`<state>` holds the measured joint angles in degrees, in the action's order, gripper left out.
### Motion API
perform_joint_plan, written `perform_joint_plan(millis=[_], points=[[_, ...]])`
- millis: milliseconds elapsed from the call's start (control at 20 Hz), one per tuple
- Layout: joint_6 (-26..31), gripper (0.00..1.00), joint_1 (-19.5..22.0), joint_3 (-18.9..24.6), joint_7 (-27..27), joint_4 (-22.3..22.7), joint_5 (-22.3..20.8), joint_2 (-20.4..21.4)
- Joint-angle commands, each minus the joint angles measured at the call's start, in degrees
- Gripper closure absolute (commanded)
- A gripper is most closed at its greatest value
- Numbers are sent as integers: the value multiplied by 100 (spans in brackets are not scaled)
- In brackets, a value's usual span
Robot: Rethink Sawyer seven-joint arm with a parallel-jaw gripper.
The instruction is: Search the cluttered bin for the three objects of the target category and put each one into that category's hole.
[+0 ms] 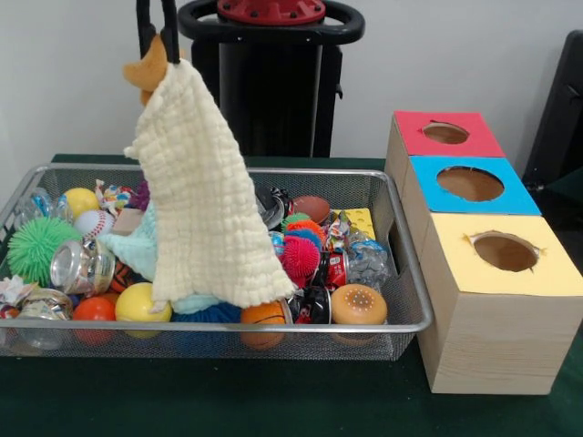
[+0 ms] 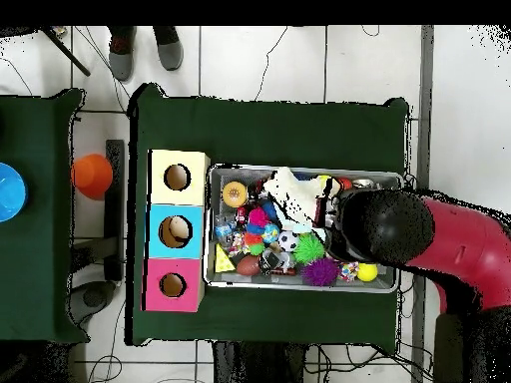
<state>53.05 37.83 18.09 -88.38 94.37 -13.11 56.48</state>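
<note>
Two black fingers [image 1: 157,41] come down from the top and are pinched together on a pale yellow waffle cloth [image 1: 202,196], holding its top corner. A small orange soft toy [image 1: 148,68] sits at the same spot, touching the fingers. It is held too. The cloth hangs down into the silver wire mesh bin [image 1: 401,323] and covers the toys in the middle. Around it lie a spiky green ball [image 1: 36,246], a clear shiny can [image 1: 80,267], a smooth yellow ball [image 1: 138,302], a pink spiky ball [image 1: 299,258] and a toy burger [image 1: 358,304]. To the right, on the dark green desk [image 1: 273,401], stands a wooden box [image 1: 474,337] with a red top [image 1: 446,134], a blue top [image 1: 470,184] and a yellow top [image 1: 506,253], each with a round hole. From above, the big red and black arm [image 2: 439,244] hides the fingers and one end of the bin.
</note>
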Motion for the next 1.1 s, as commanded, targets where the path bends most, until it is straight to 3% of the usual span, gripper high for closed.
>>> perform_joint_plan(millis=[50, 600, 1100], points=[[-486, 100, -272, -115, -815, 371, -59, -312], [-649, 100, -808, -481, -1174, 213, -67, -472], [-509, 100, -1323, -819, -1351, -225, -5, -645]])
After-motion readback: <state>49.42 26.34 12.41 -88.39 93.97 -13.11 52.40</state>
